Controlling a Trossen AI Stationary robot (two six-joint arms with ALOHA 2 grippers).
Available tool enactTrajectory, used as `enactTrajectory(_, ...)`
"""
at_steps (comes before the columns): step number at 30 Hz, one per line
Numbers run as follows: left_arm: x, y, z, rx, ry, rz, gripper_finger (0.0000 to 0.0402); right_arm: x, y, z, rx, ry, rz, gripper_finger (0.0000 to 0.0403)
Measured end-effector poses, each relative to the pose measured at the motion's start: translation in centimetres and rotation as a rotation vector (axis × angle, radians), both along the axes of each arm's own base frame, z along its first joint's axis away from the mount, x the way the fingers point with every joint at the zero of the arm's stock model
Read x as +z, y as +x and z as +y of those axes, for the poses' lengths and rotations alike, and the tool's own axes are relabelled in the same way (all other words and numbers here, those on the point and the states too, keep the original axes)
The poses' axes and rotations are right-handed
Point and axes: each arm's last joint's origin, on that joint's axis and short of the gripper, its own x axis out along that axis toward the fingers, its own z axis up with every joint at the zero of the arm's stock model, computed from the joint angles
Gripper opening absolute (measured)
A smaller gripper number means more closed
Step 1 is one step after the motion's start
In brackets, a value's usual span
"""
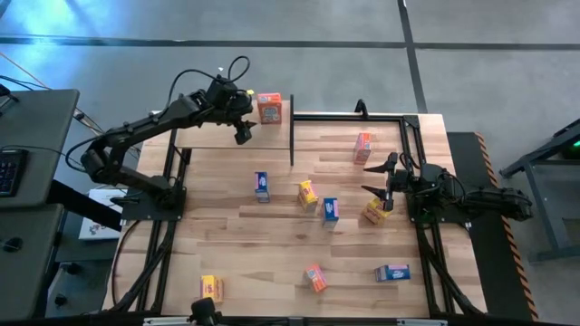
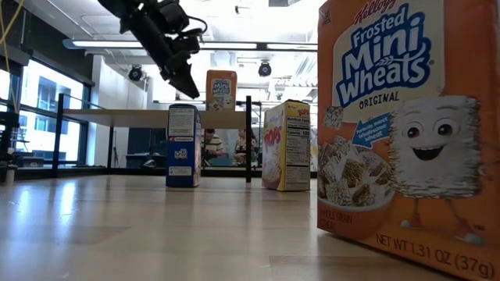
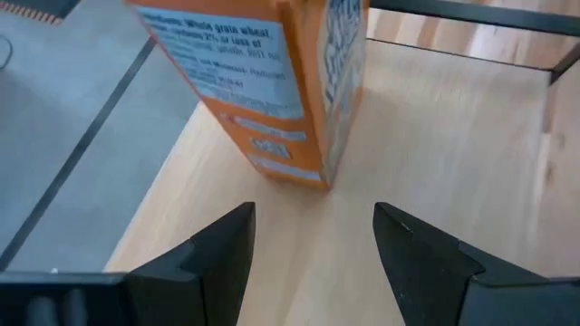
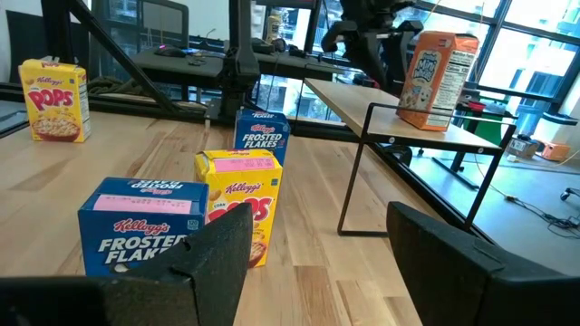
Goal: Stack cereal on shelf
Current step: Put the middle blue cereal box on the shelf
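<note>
Both arms are dark, near-black, built of jointed tubular segments. The left arm (image 1: 154,127) carries a thin black cable looping above its wrist, behind the fingers (image 3: 217,249). Those fingers are matte black, wedge-shaped, with flat inner faces. The right arm (image 1: 471,201) has matching black fingers (image 4: 449,249).

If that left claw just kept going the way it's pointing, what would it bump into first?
Probably the orange cardboard cereal box standing on the light-wood shelf. The left gripper has open jaws aimed at the box's base, with nothing between them.
</note>
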Motion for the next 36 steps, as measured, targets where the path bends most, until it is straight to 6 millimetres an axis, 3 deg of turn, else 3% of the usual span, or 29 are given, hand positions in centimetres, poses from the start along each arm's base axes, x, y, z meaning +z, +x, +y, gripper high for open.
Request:
enactTrajectory(19, 4.0, -2.0, -5.1, -0.055, 0.004, -0.111, 0.0216, 0.0, 0.0, 0.0, 0.000, 0.000, -0.001, 0.0248)
enactTrajectory(36, 3.7, -1.8, -7.9, -0.045, -0.148, -0.100, 0.0216, 0.0, 0.0, 0.0, 0.000, 0.000, 0.000, 0.0248)
